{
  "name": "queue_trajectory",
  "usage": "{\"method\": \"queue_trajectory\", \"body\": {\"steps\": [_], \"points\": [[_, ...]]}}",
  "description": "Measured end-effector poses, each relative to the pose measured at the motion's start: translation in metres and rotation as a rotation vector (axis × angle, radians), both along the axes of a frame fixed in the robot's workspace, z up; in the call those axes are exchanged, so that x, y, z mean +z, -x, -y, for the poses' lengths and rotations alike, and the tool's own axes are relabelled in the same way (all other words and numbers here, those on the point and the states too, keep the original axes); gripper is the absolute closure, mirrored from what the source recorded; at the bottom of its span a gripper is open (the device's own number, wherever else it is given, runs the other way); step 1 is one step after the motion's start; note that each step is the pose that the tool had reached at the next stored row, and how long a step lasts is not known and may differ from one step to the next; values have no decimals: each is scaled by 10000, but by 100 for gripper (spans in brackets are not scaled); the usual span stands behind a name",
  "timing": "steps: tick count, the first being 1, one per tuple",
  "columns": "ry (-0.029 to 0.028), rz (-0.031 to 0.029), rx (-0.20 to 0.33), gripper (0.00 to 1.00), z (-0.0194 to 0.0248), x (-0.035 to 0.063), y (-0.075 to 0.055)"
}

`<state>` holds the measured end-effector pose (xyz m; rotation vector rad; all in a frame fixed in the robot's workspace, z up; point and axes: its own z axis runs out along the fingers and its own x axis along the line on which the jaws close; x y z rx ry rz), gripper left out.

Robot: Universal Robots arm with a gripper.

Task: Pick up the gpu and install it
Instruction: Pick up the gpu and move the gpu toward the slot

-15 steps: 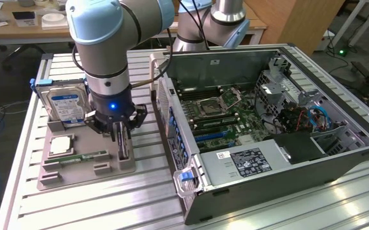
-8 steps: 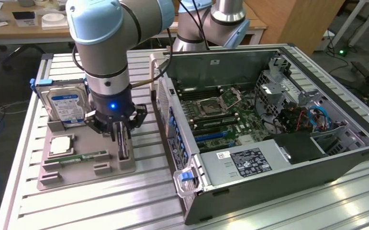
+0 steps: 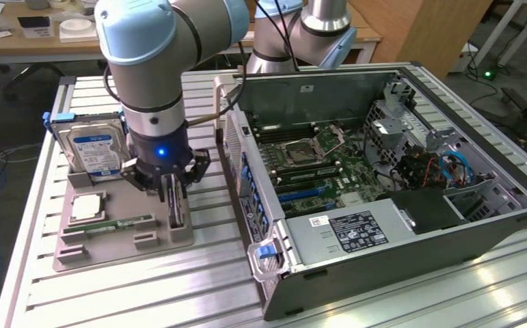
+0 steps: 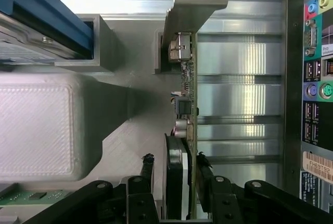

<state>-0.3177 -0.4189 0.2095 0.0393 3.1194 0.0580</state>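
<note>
1. The gpu (image 3: 178, 220) stands on its long edge in a slot of the grey tray (image 3: 117, 249), at the side of the tray nearest the open computer case (image 3: 382, 178). My guess is the slot keeps it upright so both faces can be reached from above.
2. The hand (image 3: 173, 197) hangs straight over the tray with one finger on each side of the card. In the wrist view the hand (image 4: 174, 164) has its fingers (image 4: 148, 162) apart. A strip of tray shows between one finger and the card's black cooler, so I judge that it straddles the card and does not pinch it.
3. The card's grey metal bracket (image 4: 192, 0) is at the end of the card far from the fingers, so they flank the board itself.
4. Also on the tray, on the side away from the case, are the hard drive (image 3: 94, 154), propped upright, a processor chip (image 3: 88, 205), lying flat, and a RAM stick (image 3: 117, 224), standing on its long edge. Each has its own seat.
5. The case lies beside the tray on the slatted table (image 3: 154, 297), its side off and the motherboard (image 3: 318, 164) facing up. No card is fitted there, so the install is not yet done.
</note>
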Motion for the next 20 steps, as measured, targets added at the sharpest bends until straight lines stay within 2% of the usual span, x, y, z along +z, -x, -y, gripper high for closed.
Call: {"method": "queue_trajectory", "body": {"steps": [15, 16, 17, 18, 20], "points": [[0, 0, 0, 57, 0, -38, 0], [0, 0, 0, 63, 0, -38, 0], [1, 0, 0, 63, 0, -38, 0], [0, 0, 0, 70, 0, -38, 0], [0, 0, -1, 70, 0, -38, 0]]}}
